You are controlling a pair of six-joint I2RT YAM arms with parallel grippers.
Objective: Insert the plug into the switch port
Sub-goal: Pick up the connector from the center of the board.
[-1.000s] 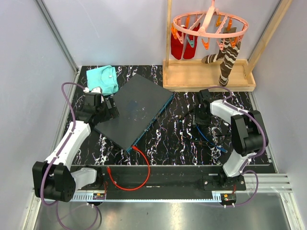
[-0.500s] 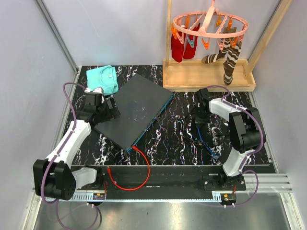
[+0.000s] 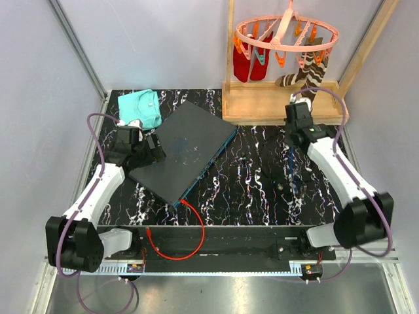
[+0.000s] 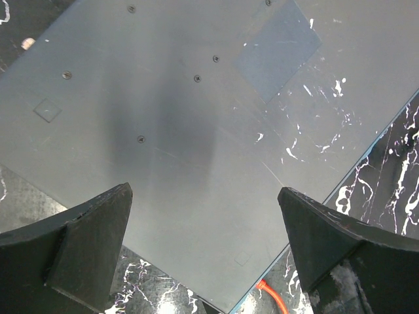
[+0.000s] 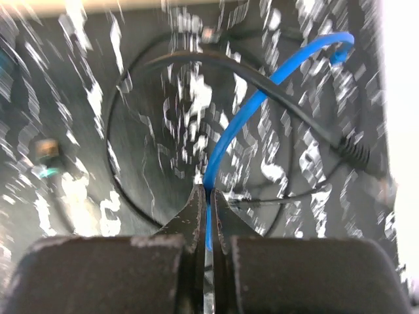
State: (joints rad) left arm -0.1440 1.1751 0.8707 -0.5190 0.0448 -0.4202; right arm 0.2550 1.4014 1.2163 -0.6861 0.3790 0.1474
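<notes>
At the right wrist alone you see right gripper (image 5: 209,196) clamping blue cable (image 5: 262,98); left gripper (image 4: 203,193) gapes over switch (image 4: 196,98).

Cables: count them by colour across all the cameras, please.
red cable: 1
blue cable: 1, pinched in the right gripper
black cable: 1 at least; its loops are blurred
total: 3

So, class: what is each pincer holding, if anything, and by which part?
Right pincer: shut on the blue cable, mid-cord, well short of its plug. Left pincer: open over the switch, holding nothing.
</notes>
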